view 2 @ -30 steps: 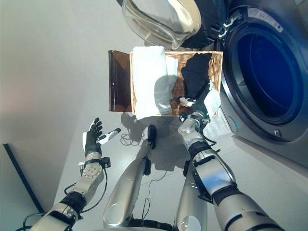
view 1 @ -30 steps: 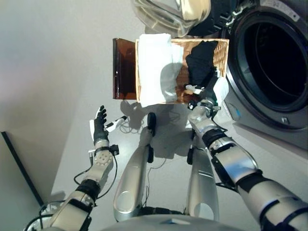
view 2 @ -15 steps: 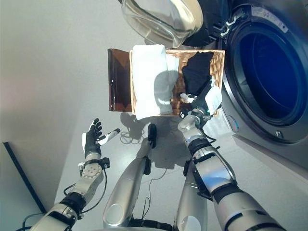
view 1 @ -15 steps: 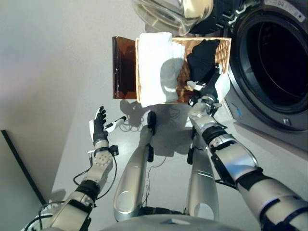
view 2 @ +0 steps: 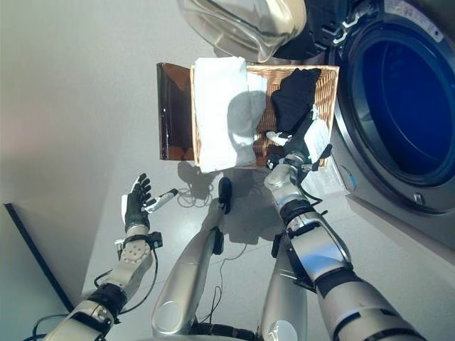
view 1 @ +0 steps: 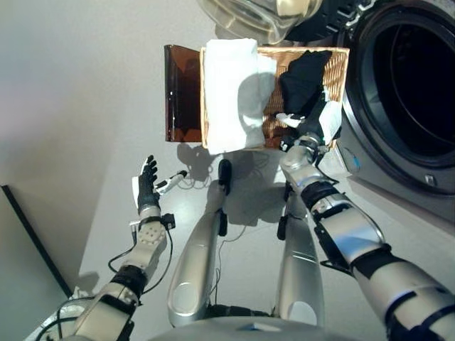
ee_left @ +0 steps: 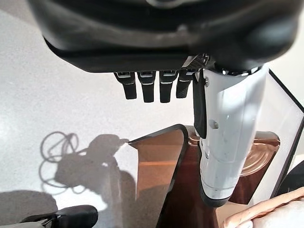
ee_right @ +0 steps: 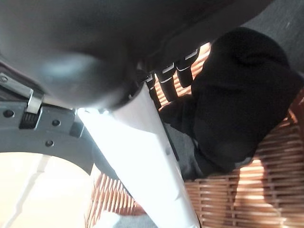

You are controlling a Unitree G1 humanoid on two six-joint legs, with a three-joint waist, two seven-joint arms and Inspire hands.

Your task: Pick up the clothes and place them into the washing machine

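Right robot hand (view 2: 297, 145) had been advanced over the basket (view 2: 328, 89) rim toward the black garment (view 2: 293, 96), fingers extended, nothing gripped yet; grasp judged imminent. Left robot hand (view 1: 147, 186) was held released.

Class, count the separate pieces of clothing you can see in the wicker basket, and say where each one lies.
2: a white cloth draped over the basket's left side, and a black garment on its right, by the right hand. More may lie hidden underneath.

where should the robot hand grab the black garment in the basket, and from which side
Likely best at the bunched upper mound of the black garment, coming down from above. It lies heaped in the washer-side end of the wicker basket, below the rim, so the bulge offers loose folds to pinch. The right robot hand, fingers straight, is already at its near edge.
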